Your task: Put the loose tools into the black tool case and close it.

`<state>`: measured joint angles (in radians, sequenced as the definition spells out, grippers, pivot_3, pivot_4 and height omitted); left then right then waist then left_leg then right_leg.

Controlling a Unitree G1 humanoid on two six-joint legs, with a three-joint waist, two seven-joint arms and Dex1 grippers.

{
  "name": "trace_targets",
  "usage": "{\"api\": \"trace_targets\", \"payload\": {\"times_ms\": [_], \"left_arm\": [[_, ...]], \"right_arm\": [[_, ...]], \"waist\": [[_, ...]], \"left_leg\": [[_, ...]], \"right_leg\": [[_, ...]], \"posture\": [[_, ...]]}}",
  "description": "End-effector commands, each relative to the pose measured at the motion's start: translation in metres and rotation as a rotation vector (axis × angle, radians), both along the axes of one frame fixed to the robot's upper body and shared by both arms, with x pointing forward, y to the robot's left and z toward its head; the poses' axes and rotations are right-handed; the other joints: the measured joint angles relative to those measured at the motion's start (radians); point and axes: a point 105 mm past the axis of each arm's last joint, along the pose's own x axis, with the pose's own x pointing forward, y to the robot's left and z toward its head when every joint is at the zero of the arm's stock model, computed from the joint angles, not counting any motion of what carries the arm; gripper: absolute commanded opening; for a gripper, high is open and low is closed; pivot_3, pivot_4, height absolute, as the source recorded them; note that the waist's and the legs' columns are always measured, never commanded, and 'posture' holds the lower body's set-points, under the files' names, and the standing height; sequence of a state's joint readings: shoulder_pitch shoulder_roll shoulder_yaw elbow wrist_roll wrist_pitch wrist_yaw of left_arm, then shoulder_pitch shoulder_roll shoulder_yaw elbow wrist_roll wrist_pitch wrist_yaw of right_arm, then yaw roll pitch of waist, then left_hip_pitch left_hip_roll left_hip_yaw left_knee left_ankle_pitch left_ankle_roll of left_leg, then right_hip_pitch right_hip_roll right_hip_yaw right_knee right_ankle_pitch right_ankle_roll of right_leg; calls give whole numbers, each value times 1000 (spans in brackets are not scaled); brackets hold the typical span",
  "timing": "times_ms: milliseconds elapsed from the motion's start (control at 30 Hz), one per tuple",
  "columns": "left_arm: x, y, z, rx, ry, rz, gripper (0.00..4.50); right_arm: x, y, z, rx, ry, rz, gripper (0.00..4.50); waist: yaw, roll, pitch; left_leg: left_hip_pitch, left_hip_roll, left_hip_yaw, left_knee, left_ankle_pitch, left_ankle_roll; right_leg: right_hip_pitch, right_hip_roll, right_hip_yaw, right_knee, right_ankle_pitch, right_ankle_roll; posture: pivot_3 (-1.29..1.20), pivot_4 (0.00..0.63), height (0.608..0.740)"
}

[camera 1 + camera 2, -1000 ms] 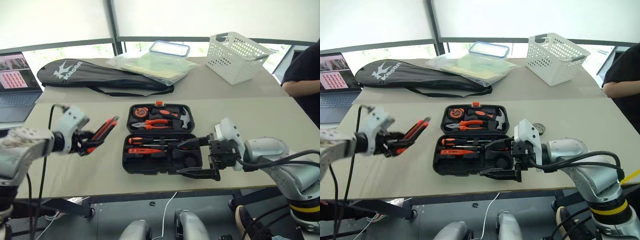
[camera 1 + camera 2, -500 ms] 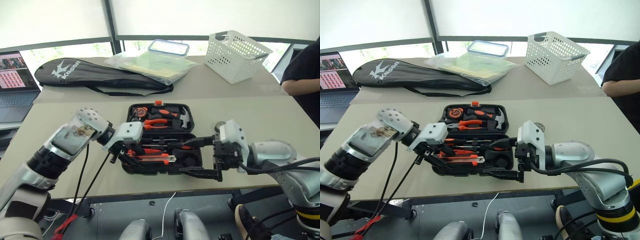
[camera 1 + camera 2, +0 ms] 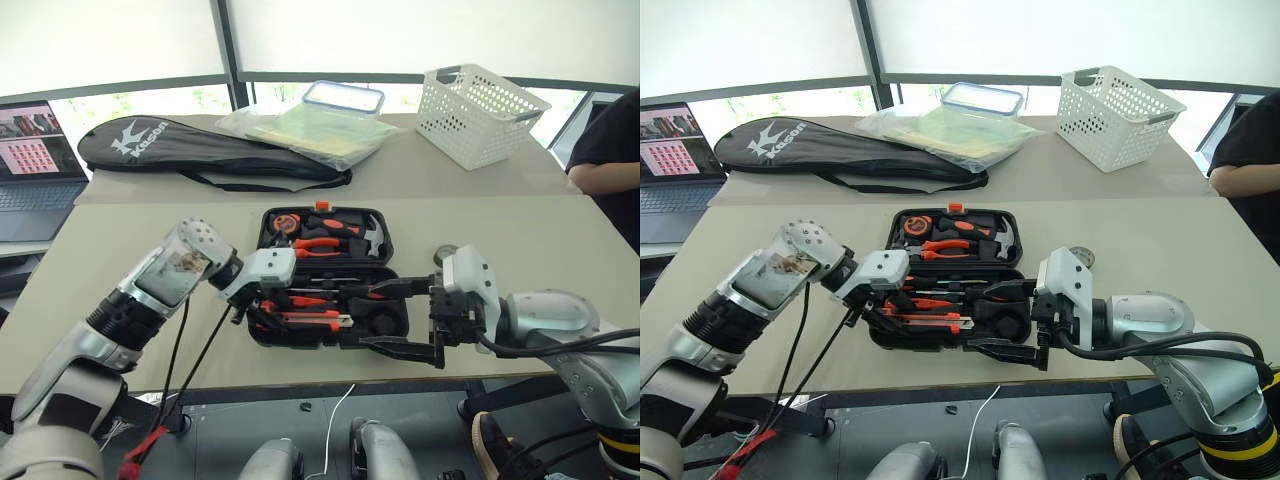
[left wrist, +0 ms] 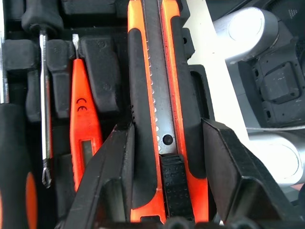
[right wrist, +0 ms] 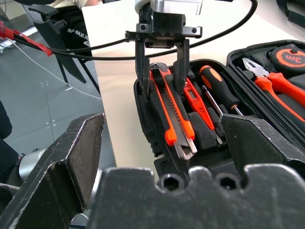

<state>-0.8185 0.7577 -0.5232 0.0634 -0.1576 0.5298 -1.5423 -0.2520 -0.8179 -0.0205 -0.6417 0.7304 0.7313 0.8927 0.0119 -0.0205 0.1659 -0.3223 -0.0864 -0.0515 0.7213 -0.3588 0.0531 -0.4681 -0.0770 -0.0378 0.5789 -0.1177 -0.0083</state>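
Black tool case (image 3: 325, 285): open, lying flat near the worktop's (image 3: 140, 260) front edge, lid half toward the back. Utility knife (image 4: 159, 119): lying along the case's front recess, beside the tester screwdriver (image 4: 83, 124). Left hand (image 3: 258, 308): over the knife's end, fingers straddling it, one touching, the other apart; judged a release after seating. Right hand (image 3: 400, 318): fingers wide apart, holding nothing, at the case's front right corner, likely waiting to shut the lid. Tape roll (image 3: 443, 256): on the worktop, right of the case, still to stow. Surroundings: racket bag (image 3: 200, 150), white basket (image 3: 475, 112), laptop (image 3: 35, 150), windows behind.
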Motion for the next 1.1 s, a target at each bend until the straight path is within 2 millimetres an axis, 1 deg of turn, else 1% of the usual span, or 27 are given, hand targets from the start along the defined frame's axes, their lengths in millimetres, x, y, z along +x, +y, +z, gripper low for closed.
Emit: {"api": "trace_targets", "payload": {"times_ms": [33,67,100,233,300,400,467,500,533,567,600,633,700,767,800,833,900,1000,1100], "left_arm": [[2,-5,13,-49,-7,14,3994],[2,-5,18,-68,2,18,4417],[1,-4,24,-85,1,21,4469],[7,3,43,-135,-45,46,4469],[11,11,49,-145,-88,64,4469],[15,29,54,-125,-125,79,4469],[13,42,54,-101,-134,77,3934],[9,47,54,-95,-125,65,3783],[4,50,53,-87,-109,58,3279],[1,52,53,-82,-96,52,3057],[-1,53,51,-72,-94,46,2703],[-1,54,48,-48,-104,38,2384],[-4,55,39,-11,-108,11,1568],[-7,54,33,0,-100,-8,889],[-9,52,28,10,-98,-19,382],[-10,52,23,23,-99,-29,11],[-8,51,15,57,-123,-35,11],[1,49,6,90,-179,-22,11],[3,48,4,89,-189,-27,11]], "right_arm": [[-2,1,8,2,-42,14,4500],[-2,1,8,1,-42,15,4500],[-2,1,8,2,-41,16,4500],[-2,1,7,2,-40,18,4500],[-2,1,6,1,-40,19,4500],[-2,1,6,1,-39,18,4500],[-2,0,6,0,-37,19,4500],[-2,0,5,-1,-36,19,4500],[-1,0,5,-2,-35,18,4500],[0,0,5,-3,-35,18,4500],[0,0,5,-3,-34,18,4500],[1,0,5,-2,-35,17,4500],[2,0,5,1,-36,17,4500],[2,1,6,2,-37,17,4500],[3,1,6,3,-37,16,4500],[3,1,6,3,-37,15,4500],[3,1,6,4,-37,12,4500],[4,1,7,7,-37,7,4500],[3,0,8,8,-35,4,4500]], "waist": [[0,0,0],[0,0,0],[-1,0,0],[-2,0,0],[-1,0,0],[-3,0,0],[-2,0,0],[-2,0,0],[-4,0,0],[-5,0,0],[-5,0,0],[-3,0,0],[3,0,0],[3,0,0],[2,0,0],[1,0,0],[0,0,0],[1,0,0],[4,1,0]], "left_leg": [[0,0,0,0,0,0],[0,0,0,0,0,0],[0,0,0,0,0,0],[0,0,0,0,0,0],[0,0,0,0,0,0],[0,0,0,0,0,0],[0,0,0,0,0,0],[0,0,0,0,0,0],[0,0,0,0,0,0],[0,0,0,-1,0,0],[0,0,0,-1,0,0],[0,0,0,-1,0,0],[0,-1,0,0,0,0],[-1,-1,0,0,0,0],[-1,-1,0,0,0,0],[-1,-1,0,0,0,0],[-1,-1,0,0,0,0],[-1,-1,0,0,0,0],[1,-1,0,0,0,0]], "right_leg": [[0,0,0,0,0,0],[0,0,0,0,0,0],[0,0,0,0,0,0],[-1,0,0,0,0,0],[-1,0,0,0,0,0],[-1,0,0,0,0,0],[-1,0,0,0,0,0],[-1,0,0,0,0,0],[-1,0,0,0,0,0],[-2,0,0,0,0,0],[-2,0,0,0,0,0],[-2,0,0,0,0,0],[-2,0,-1,0,0,0],[-2,0,-1,0,0,0],[-2,0,0,0,0,0],[-2,0,-1,0,0,0],[-2,0,-1,0,0,0],[-2,0,0,0,0,0],[1,-1,0,0,0,0]], "posture": [[0,150,740],[0,150,740],[0,150,740],[0,150,740],[0,150,740],[0,150,740],[0,150,740],[0,150,740],[0,150,740],[0,150,740],[0,150,740],[0,150,740],[0,150,740],[0,150,740],[0,150,740],[0,150,740],[0,150,740],[0,150,740],[0,150,740]]}}
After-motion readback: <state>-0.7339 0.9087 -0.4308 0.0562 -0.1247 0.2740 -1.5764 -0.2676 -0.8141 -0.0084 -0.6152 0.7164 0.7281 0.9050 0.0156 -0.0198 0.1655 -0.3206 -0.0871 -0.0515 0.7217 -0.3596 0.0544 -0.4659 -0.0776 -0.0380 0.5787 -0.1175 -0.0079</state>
